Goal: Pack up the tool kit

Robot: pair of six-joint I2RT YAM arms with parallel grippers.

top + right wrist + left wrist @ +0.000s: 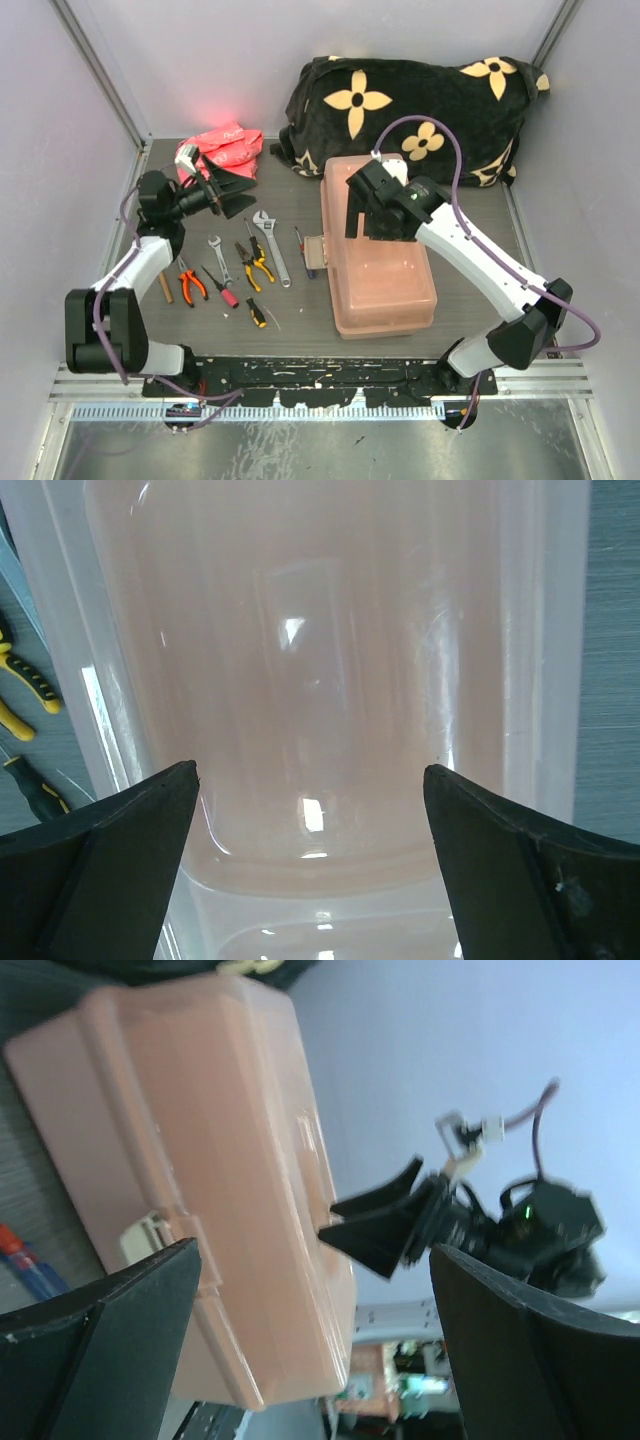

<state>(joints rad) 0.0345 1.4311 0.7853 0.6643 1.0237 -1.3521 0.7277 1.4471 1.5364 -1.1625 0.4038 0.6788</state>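
Note:
The salmon-pink toolbox (380, 262) lies closed on the table, its latch (316, 250) facing left. My right gripper (374, 226) hovers just over its lid, open, with nothing between the fingers. The right wrist view shows the lid (320, 660) filling the gap of the right gripper (310, 772). My left gripper (240, 192) is open and empty at the far left, raised and pointing at the toolbox (200, 1160). Left of the box lie a large silver wrench (272, 245), a small wrench (220, 258), yellow-handled pliers (258, 264), orange pliers (190, 284) and screwdrivers (256, 312).
A bright pink bag (225, 150) lies behind the left gripper. Black fabric with yellow flowers (420, 100) is piled at the back, touching the toolbox's far end. Grey walls close in both sides. The arm bases and rail (320, 375) run along the near edge.

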